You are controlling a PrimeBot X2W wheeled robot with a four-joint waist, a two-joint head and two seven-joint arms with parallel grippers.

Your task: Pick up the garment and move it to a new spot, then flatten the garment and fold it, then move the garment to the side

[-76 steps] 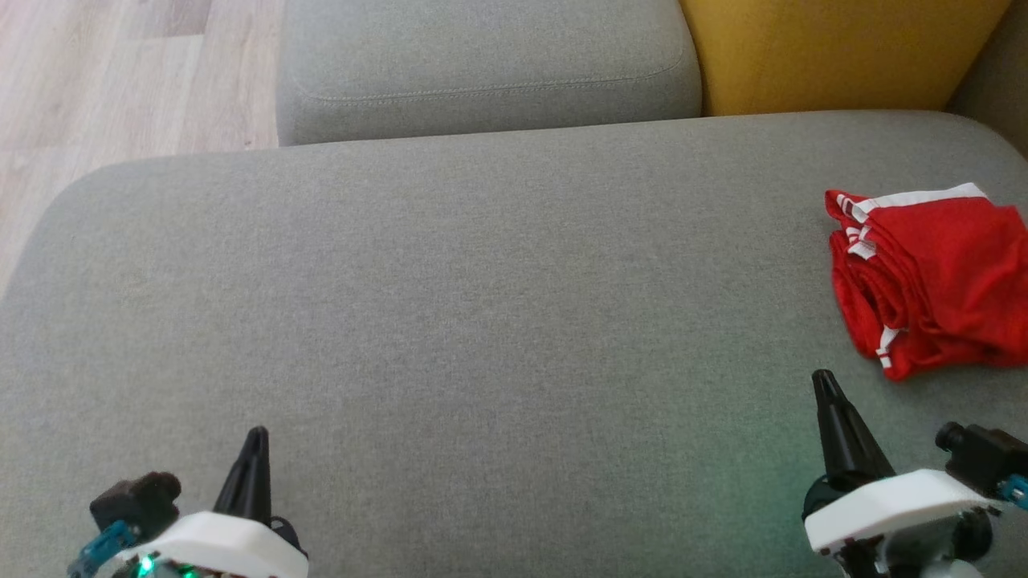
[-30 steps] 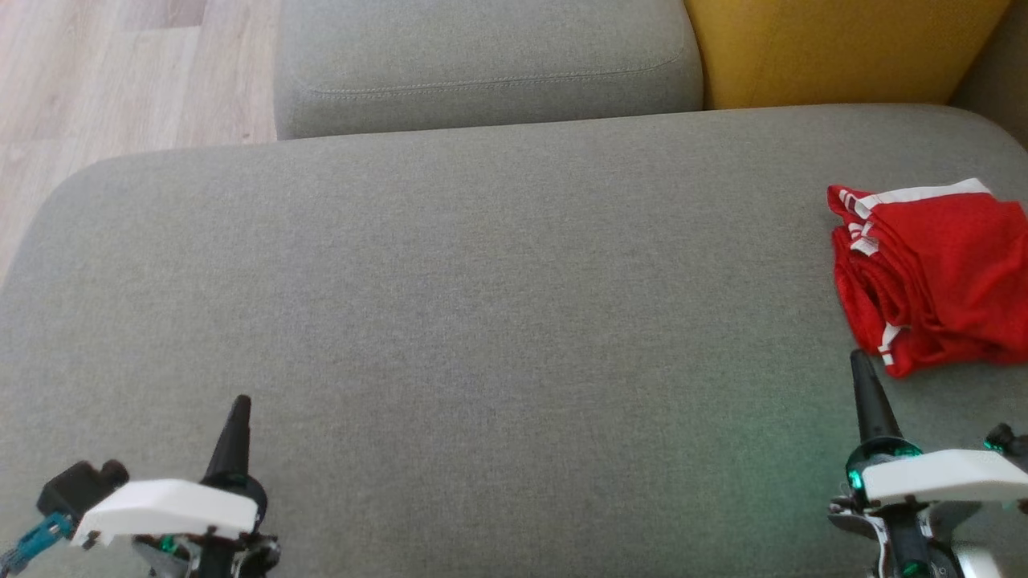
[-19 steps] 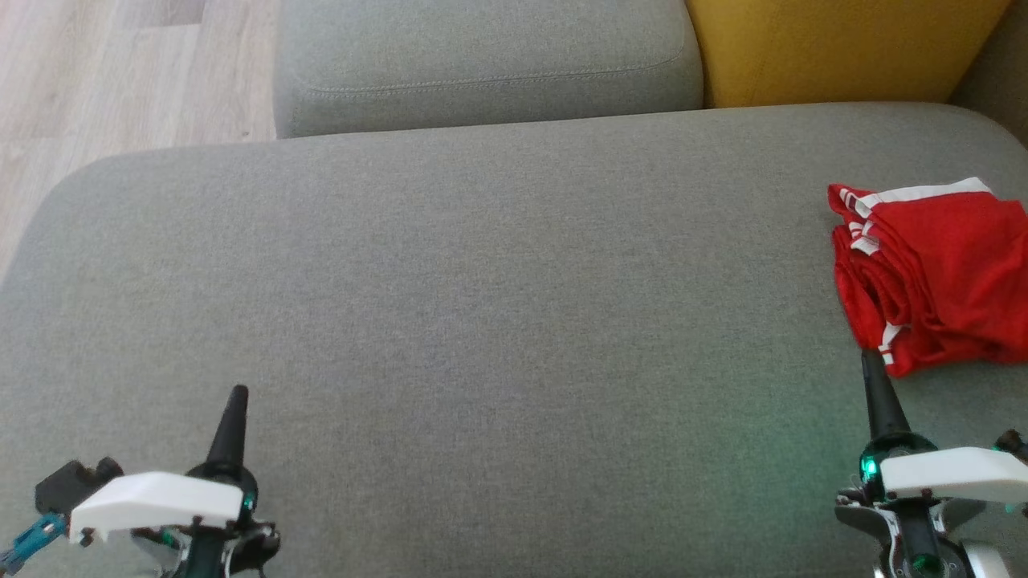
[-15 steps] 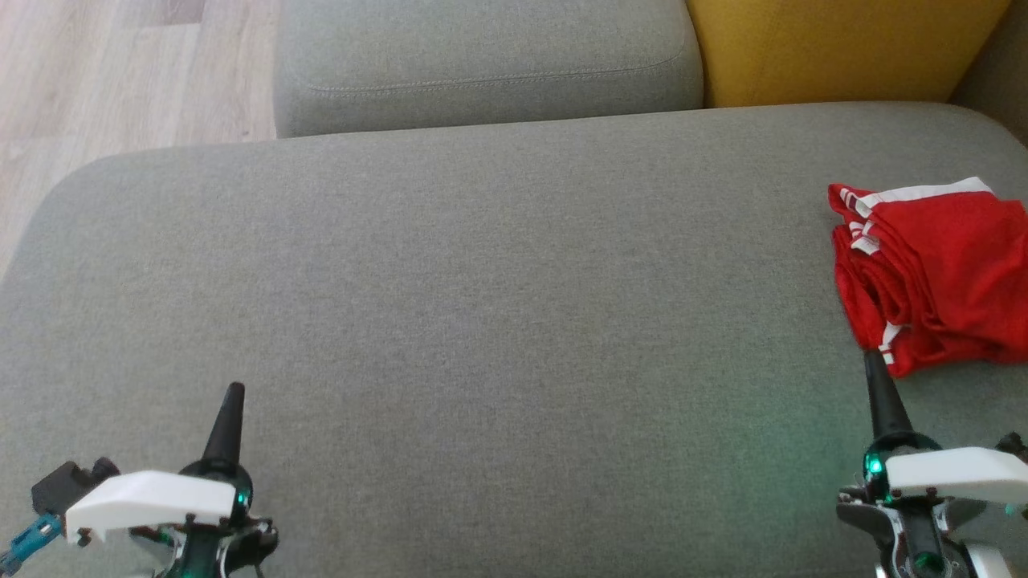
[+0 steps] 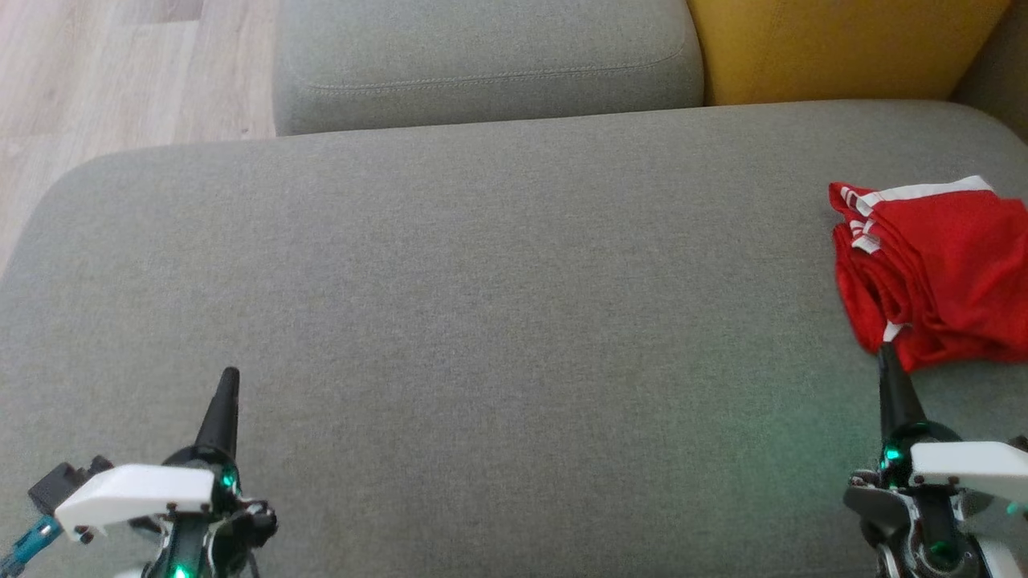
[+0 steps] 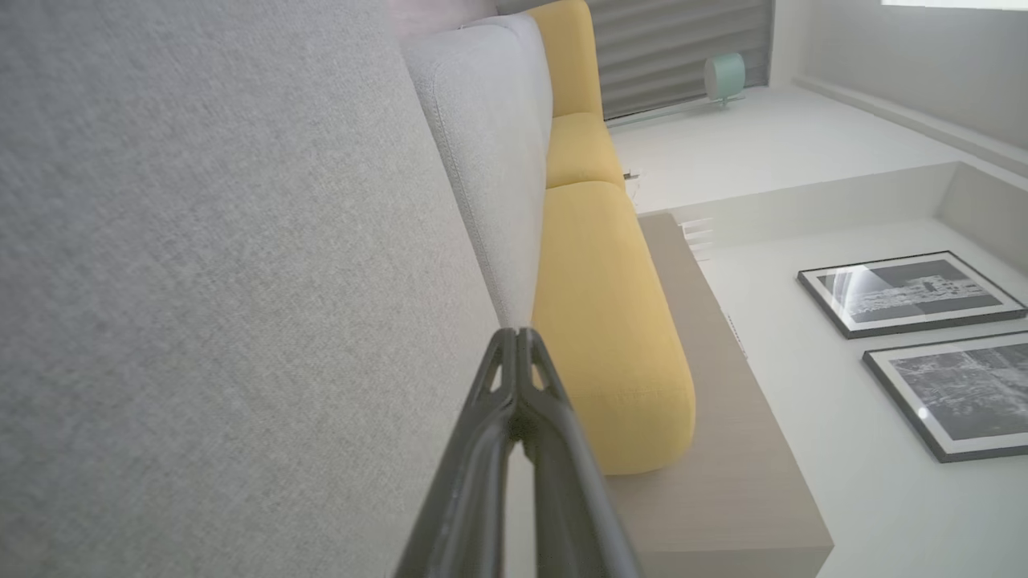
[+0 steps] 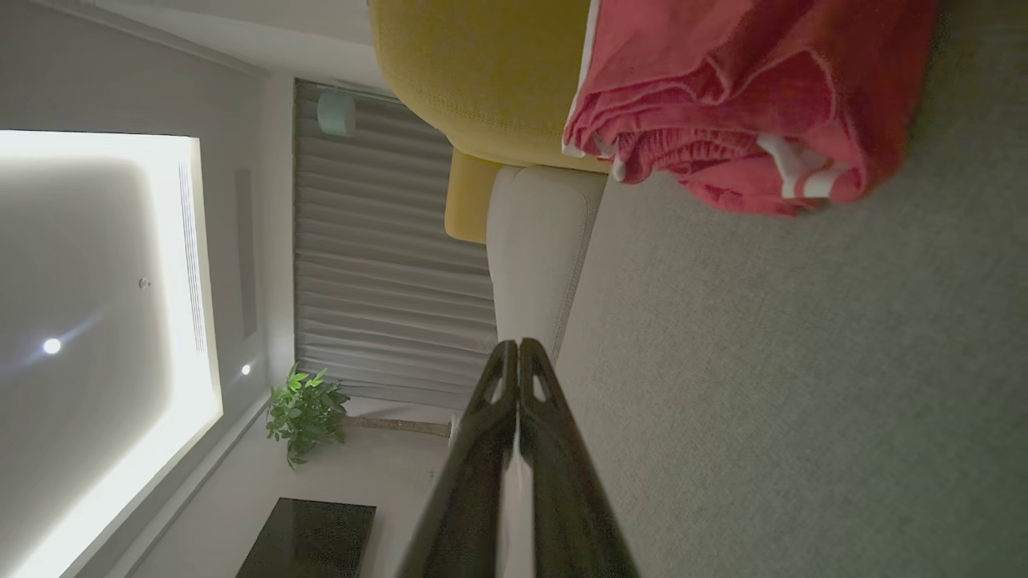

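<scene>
Head view suggests I'm nearly done: the garment (image 5: 940, 273) lies folded at the right of the sofa cushion (image 5: 482, 321), my left fingers (image 5: 221, 413) and right fingers (image 5: 894, 393) closed, empty.

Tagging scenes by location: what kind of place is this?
Most likely a home living room: a grey sofa with a yellow cushion, framed pictures, and a potted plant by curtains.

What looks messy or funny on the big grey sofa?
The red garment lies folded in a slightly uneven stack near the right end of the grey seat cushion. Its layers are bunched and its white trim is twisted, so it is not flat. Nothing else looks odd.
</scene>
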